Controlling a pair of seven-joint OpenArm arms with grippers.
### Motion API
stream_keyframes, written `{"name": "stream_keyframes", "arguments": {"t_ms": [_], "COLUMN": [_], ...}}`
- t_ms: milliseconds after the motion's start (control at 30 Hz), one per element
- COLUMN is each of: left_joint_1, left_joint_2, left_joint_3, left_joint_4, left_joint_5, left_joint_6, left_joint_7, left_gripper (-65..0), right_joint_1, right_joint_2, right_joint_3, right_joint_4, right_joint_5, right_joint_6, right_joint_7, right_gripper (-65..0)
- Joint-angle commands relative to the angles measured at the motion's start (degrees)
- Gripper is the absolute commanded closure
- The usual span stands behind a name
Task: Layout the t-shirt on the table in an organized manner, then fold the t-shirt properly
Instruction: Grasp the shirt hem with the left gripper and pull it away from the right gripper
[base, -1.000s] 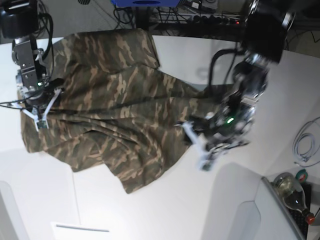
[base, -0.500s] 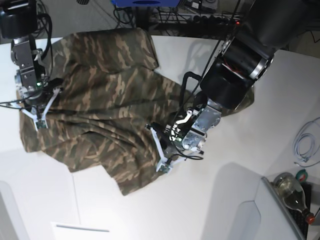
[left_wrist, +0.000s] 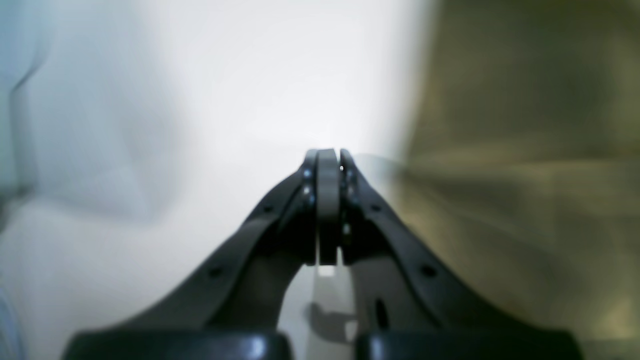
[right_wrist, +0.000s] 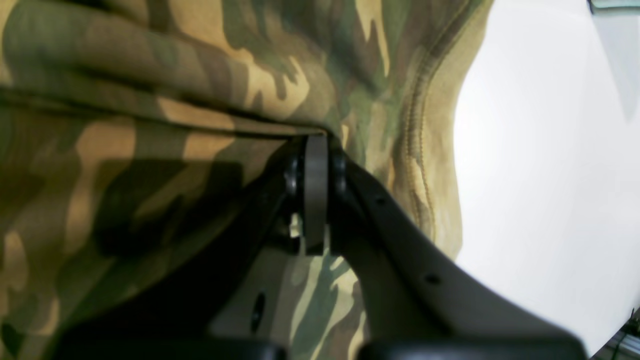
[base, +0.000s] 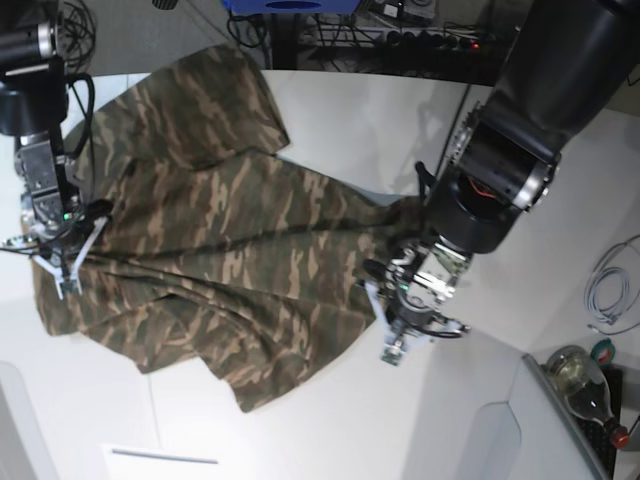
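Observation:
The camouflage t-shirt (base: 220, 250) lies rumpled across the white table (base: 370, 110), with folds along its near side. My right gripper (base: 63, 272) is at the shirt's left edge. In the right wrist view the right gripper (right_wrist: 315, 142) is shut on a fold of the t-shirt (right_wrist: 150, 100) near a stitched hem. My left gripper (base: 390, 345) is at the shirt's right edge. In the blurred left wrist view the left gripper (left_wrist: 327, 155) is shut with nothing seen between the jaws, over bare table (left_wrist: 225, 75), with the shirt (left_wrist: 525, 150) just to its right.
A glass bottle (base: 585, 385) and a white cable (base: 605, 290) lie at the right edge. Cables and a power strip (base: 400, 40) run behind the table. A raised white panel (base: 480, 420) sits at the near right, and a white sheet (base: 160, 460) at the near left.
My left gripper swung left over the shirt, then back right to its right edge. The shirt has shifted left, its upper part most. My right gripper moved slightly left and nearer, still holding cloth.

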Motion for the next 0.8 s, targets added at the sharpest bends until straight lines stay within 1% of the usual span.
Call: {"name": "stream_keyframes", "arguments": {"t_ms": [0, 33, 100, 133, 200, 233, 267, 300, 367, 400, 467, 533, 600, 633, 667, 767], "left_joint_1": [-2.8, -3.5, -4.3, -5.0, -5.4, -5.3, -5.2, -4.5, -0.7, 2.4, 9.3, 17.2, 25.2, 30.6, 35.2, 49.8], "left_joint_2": [0.9, 0.8, 0.9, 0.9, 0.9, 0.5, -1.1, -3.4, -8.0, -12.1, -18.6, -24.8, -29.3, -30.8, -31.6, -31.6], "left_joint_3": [0.0, 0.0, -0.2, -0.2, -0.2, -0.1, -0.1, -0.1, -0.1, 0.0, -0.1, -0.2, -2.7, -5.9, -9.6, -24.2], "left_joint_4": [1.0, 1.0, 1.2, 1.7, 4.1, 6.1, 9.0, 12.7, 22.5, 29.3, 41.9, 54.9, 64.3, 68.6, 71.2, 77.7], "left_joint_5": [0.0, 0.0, -0.5, -2.0, -7.4, -10.7, -14.7, -19.0, -26.4, -29.8, -33.6, -34.3, -34.4, -34.4, -34.3, -34.0], "left_joint_6": [0.1, 0.1, 0.1, 0.1, 0.1, 0.1, 0.1, 0.1, 0.1, 0.1, 0.2, 0.4, 0.4, 0.5, 0.5, 0.3], "left_joint_7": [-1.9, -1.9, -1.6, -1.5, -0.7, 1.4, 4.9, 9.4, 16.0, 17.9, 18.5, 18.7, 18.9, 18.6, 18.6, 18.6], "left_gripper": [0.0, 0.0, 0.0, 0.0, 0.0, 0.0, 0.0, 0.0, 0.0, 0.0, 0.0, 0.0, 0.0, 0.0, 0.0, 0.0], "right_joint_1": [1.6, 3.2, 5.1, 5.9, 6.9, 7.0, 6.6, 5.4, 1.8, -1.2, -5.9, -11.0, -15.1, -17.5, -19.6, -25.0], "right_joint_2": [0.8, 0.9, 2.1, 2.5, 3.1, 3.1, 3.1, 3.8, 4.6, 4.2, 2.6, 0.5, -1.3, -2.6, -3.5, -6.6], "right_joint_3": [-0.1, -0.1, -0.1, -0.1, -0.1, 0.0, 0.5, 0.6, 1.4, 2.8, 5.7, 8.4, 10.0, 10.7, 11.3, 12.8], "right_joint_4": [-0.7, -1.6, -2.2, -1.9, 0.0, 1.7, 4.4, 8.0, 16.7, 22.3, 31.5, 39.8, 45.4, 48.0, 49.8, 54.0], "right_joint_5": [0.6, 0.6, 0.6, 0.6, 0.6, 0.6, 0.6, 0.6, 0.8, 0.8, 0.8, 0.8, 0.8, 0.8, 0.8, 0.8], "right_joint_6": [0.8, 0.8, 0.8, 0.8, 0.8, 0.8, 0.8, 0.8, 0.8, 0.8, 0.8, 0.8, 0.8, 0.8, 0.8, 0.8], "right_joint_7": [-1.3, -1.3, -1.3, -1.3, -1.4, -1.6, -2.0, -3.3, -6.6, -8.2, -9.5, -9.7, -9.7, -9.7, -9.7, -9.5], "right_gripper": [0.0, 0.0, 0.0, 0.0, 0.0, 0.0, 0.0, 0.0, -0.2, -0.2, -0.3, -1.4, -7.1, -12.0, -16.4, -27.5]}}
